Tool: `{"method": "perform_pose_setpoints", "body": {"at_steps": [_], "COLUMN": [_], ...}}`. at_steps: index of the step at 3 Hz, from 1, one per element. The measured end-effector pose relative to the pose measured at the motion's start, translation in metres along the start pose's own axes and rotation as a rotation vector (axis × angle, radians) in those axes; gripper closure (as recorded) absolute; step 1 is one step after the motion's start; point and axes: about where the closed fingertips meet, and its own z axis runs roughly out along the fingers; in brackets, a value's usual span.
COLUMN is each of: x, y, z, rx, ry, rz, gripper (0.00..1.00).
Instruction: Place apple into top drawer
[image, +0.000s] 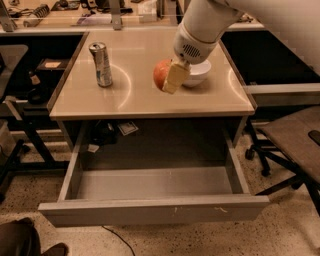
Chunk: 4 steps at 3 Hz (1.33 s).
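The apple (161, 73) is red-orange and is held by my gripper (170, 80) above the tan tabletop, just left of the white bowl. One tan finger (176, 77) covers the apple's right side. The gripper is shut on the apple. The top drawer (155, 207) is pulled wide open below the table's front edge; its grey inside holds a few small items at the back left and its front panel has small white scuffs.
A silver can (101, 64) stands upright on the left of the table (150, 100). A white bowl (196, 73) sits right behind the gripper. An office chair (290, 140) stands to the right. Clutter and a desk frame are at the left.
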Motion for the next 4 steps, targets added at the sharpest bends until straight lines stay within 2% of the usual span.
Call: {"method": "perform_pose_setpoints", "body": {"at_steps": [1,2,3,4], "x": [0.010,0.025,0.025,0.036], "y": [0.027,0.066,0.066,0.080], "z": [-0.010,-0.014,-0.014,-0.008], "rx": [-0.008,-0.052,-0.052,-0.076], "ry": [-0.001,-0.036,-0.036,-0.045], "rz": [0.020,0.036,0.036,0.075], "gripper": [1.00,1.00,1.00,1.00]}}
